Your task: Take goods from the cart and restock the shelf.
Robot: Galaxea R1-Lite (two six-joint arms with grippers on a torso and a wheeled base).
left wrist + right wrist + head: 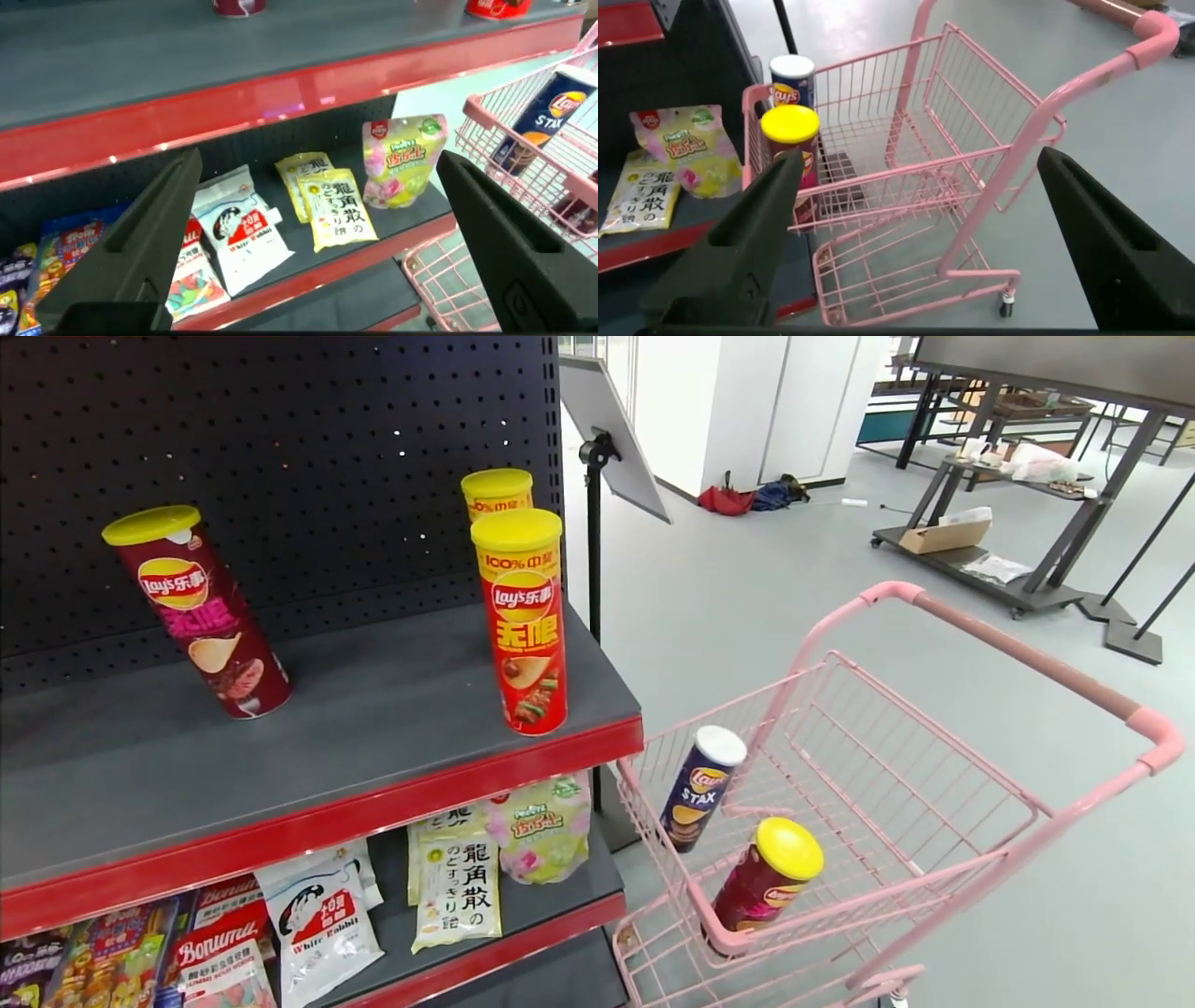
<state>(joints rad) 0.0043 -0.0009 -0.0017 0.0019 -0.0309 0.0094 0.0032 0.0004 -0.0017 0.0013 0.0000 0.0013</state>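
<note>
**Chip cans in cart, neither gripper holding anything**

Chip cans awaiting restock: two. A blue can with a white lid and a maroon can with a yellow lid sit in the pink cart, at its left end, just beside the shelf. The maroon can is the nearer.

Left gripper: spread wide, empty, facing the lower shelf's snack packets. Right gripper: spread wide, empty, on the near side of the cart.

Risks, as judged:
- The cans stand close together against the wire wall. A finger could catch the wire or knock the neighbouring can over.
- The cart is on wheels, so a push could roll it away.
- The cans are round and smooth. A grip near the lid or off centre could let one slip or swing.
- A red can stands near the upper shelf's front right corner. A careless placement could tip it off.

Orientation: both cart cans appear to rest on their bases, lids up, long axis roughly vertical. The head view suggests a slight lean, the right wrist view does not, so I cannot settle it.
</note>
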